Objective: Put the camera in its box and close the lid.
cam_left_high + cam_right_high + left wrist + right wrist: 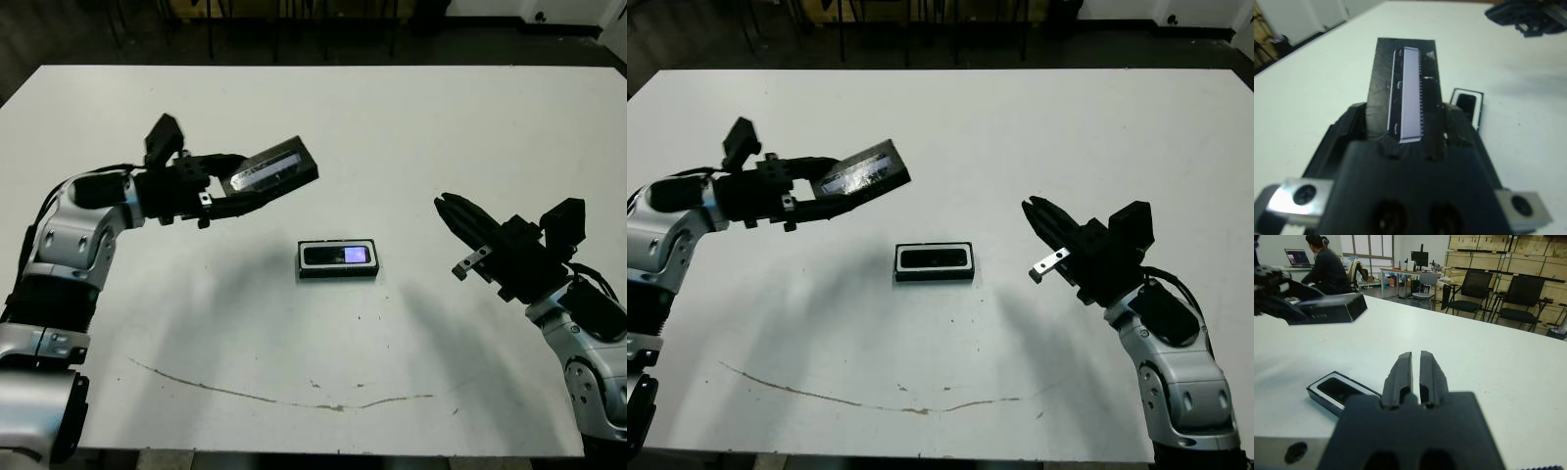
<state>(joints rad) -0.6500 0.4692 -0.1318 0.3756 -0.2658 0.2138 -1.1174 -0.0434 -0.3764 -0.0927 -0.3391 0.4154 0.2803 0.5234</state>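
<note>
Lid (pixel 270 170) clamped in left hand (pixel 240 186), raised to one side of box (pixel 338 259)

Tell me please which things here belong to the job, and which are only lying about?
For the job:
- lid, held above the table in the left gripper
- box, on the table
- camera, lying in the box

Only lying about:
- chairs, desk and seated person beyond the table

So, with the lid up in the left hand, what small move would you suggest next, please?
Probably carry the lid across to directly above the box. The camera already lies inside the box, the left hand holds the lid raised off to one side, and the right hand stands clear.
</note>
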